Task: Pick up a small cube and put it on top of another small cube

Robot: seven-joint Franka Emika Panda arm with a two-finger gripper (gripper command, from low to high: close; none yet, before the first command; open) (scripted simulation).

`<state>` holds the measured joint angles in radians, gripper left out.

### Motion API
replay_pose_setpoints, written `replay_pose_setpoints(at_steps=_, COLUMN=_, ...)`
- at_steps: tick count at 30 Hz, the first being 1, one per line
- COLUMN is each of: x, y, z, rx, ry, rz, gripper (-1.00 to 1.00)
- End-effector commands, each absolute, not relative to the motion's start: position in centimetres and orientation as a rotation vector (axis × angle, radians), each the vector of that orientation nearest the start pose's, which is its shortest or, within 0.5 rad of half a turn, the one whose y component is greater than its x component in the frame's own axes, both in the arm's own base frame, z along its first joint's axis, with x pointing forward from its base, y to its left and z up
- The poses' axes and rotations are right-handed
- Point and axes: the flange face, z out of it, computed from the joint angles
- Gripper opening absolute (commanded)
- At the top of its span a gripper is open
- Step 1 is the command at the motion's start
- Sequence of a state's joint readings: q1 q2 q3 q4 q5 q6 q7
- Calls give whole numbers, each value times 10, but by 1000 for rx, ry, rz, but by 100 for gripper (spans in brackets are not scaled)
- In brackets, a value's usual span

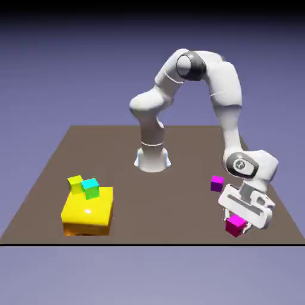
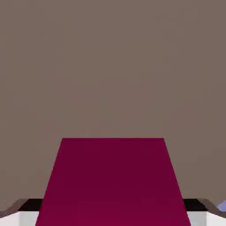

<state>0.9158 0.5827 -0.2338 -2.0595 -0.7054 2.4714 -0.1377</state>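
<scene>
Magenta cube (image 1: 236,224) near the counter's (image 1: 179,179) front edge at the exterior view's right, sitting between the fingers (image 1: 240,221); in the hand view, cube (image 2: 113,181) filling the lower middle, hiding the tips. Fingers set close to either side of it, seemingly closed on it, though actual contact cannot be told; whether lifted or resting on the counter, also unclear. Purple cube (image 1: 217,183) just behind, apart, toward the base: likely the target. Well apart at the exterior view's left, a big yellow block (image 1: 87,211) with a small yellow cube (image 1: 75,183) and a cyan cube (image 1: 90,187) on top.

Step in hand, by the look of it: grasping the magenta cube. Next, probably: lift clear, carry back over the purple cube, centre above it, lower gently and release squarely so as not to knock it aside.
</scene>
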Motion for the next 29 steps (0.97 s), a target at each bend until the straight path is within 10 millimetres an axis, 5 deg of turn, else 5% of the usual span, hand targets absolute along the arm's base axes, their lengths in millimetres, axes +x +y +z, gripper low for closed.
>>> replay_pose_setpoints(at_steps=1, x=440, y=363, z=157, rx=1945, ry=1724, rz=-43, gripper=-100)
replay_pose_setpoints(at_steps=2, x=435, y=367, z=172, rx=1945, ry=1725, rz=-43, gripper=-100)
replay_pose_setpoints(at_steps=3, x=456, y=339, z=184, rx=2008, ry=1631, rz=-69, gripper=-100)
replay_pose_setpoints(at_steps=7, x=525, y=191, z=227, rx=2267, ry=1180, rz=-195, gripper=-100)
replay_pose_setpoints(at_steps=10, x=544, y=72, z=257, rx=2427, ry=823, rz=-295, gripper=-100)
replay_pose_setpoints(at_steps=14, x=525, y=-82, z=292, rx=2591, ry=328, rz=-431, gripper=-100)
replay_pose_setpoints(at_steps=19, x=441, y=-247, z=324, rx=2718, ry=-317, rz=-596, gripper=-100)
replay_pose_setpoints(at_steps=21, x=432, y=-257, z=325, rx=2724, ry=-365, rz=-607, gripper=-100)
replay_pose_setpoints(at_steps=26, x=410, y=-270, z=263, rx=2724, ry=-365, rz=-607, gripper=-100)
replay_pose_setpoints(at_steps=27, x=410, y=-270, z=263, rx=2724, ry=-365, rz=-607, gripper=100)
replay_pose_setpoints(at_steps=29, x=416, y=-267, z=277, rx=2724, ry=-364, rz=-607, gripper=100)
